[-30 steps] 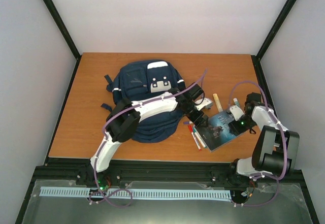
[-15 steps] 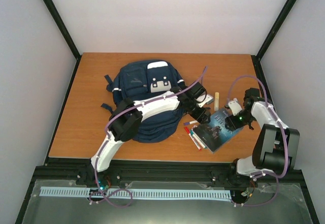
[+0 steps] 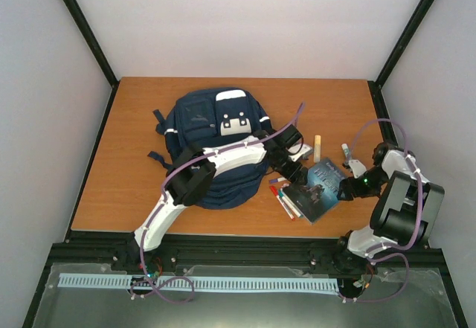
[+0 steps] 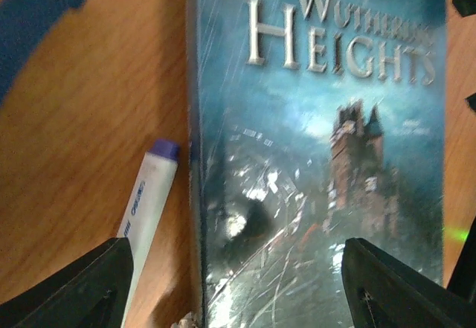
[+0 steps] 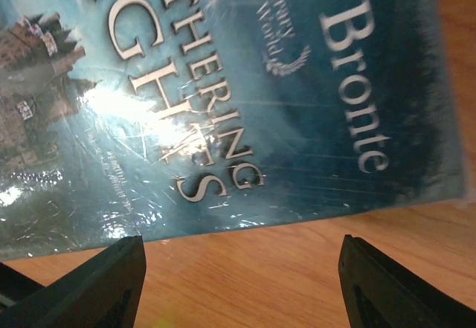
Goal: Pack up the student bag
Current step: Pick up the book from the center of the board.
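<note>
The navy student bag (image 3: 212, 146) lies flat at the centre of the table, white patch up. A teal book, "Wuthering Heights" (image 3: 318, 188), lies to its right. My left gripper (image 3: 292, 166) hovers open over the book's left edge. In the left wrist view the cover (image 4: 320, 157) fills about half the frame, and the gripper (image 4: 238, 291) is empty, its jaws wide apart. My right gripper (image 3: 349, 187) is open low at the book's right edge. In the right wrist view the book (image 5: 223, 90) lies just beyond the gripper (image 5: 242, 283), with bare table between the fingers.
Several markers (image 3: 286, 198) lie by the book's left edge, and one white marker with a blue cap (image 4: 147, 194) shows beside it. A pale stick (image 3: 317, 146) and a small tube (image 3: 346, 149) lie behind the book. The table's right edge is close.
The right gripper turned a little at the book's right edge. The left gripper moved down slightly. The book shifted slightly left.
</note>
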